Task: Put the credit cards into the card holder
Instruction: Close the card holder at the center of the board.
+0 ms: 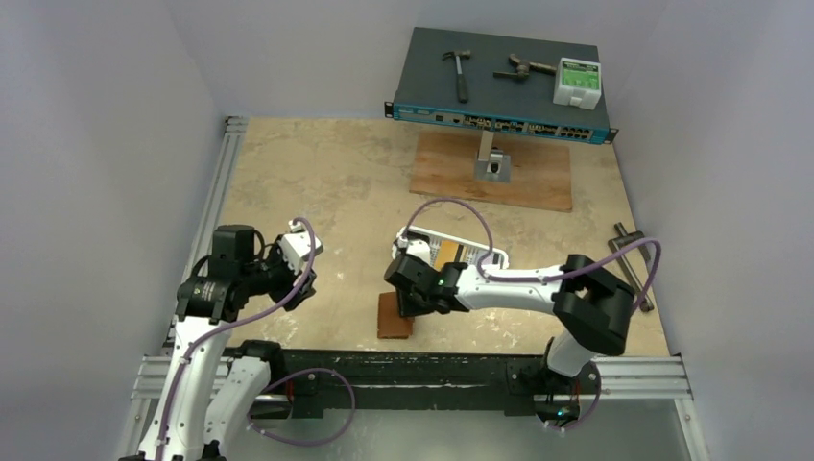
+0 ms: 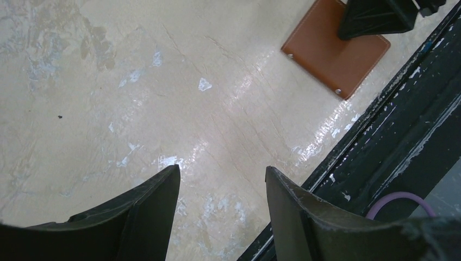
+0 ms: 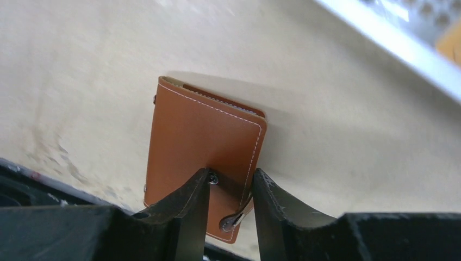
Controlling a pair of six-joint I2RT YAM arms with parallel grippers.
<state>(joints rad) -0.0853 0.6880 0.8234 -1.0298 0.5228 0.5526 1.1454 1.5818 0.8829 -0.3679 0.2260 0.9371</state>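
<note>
At the near edge of the table (image 2: 163, 81), the brown leather card holder (image 3: 201, 136) lies flat and folded shut, close to the black rail. Your right gripper (image 3: 231, 179) sits low over its right side, one finger on each side of the snap tab (image 3: 232, 198), the gap narrow. Whether the fingers are pinching the tab or only flanking it, I cannot tell.

Your left gripper (image 2: 223, 174) hangs to the left, well apart from the holder, fingers spread with nothing between them.

To do this step well, centre the tab between the fingers, take hold of the strap alone and not the cover beneath, then lift gently to move it clear, as the snap is already undone. The light holder will likely rise with the pull, so bring the left gripper across to press its body down first.

Just beyond, the credit cards (image 1: 449, 253) wait in a white slotted tray (image 1: 494, 257), partly hidden behind the right arm.
</note>
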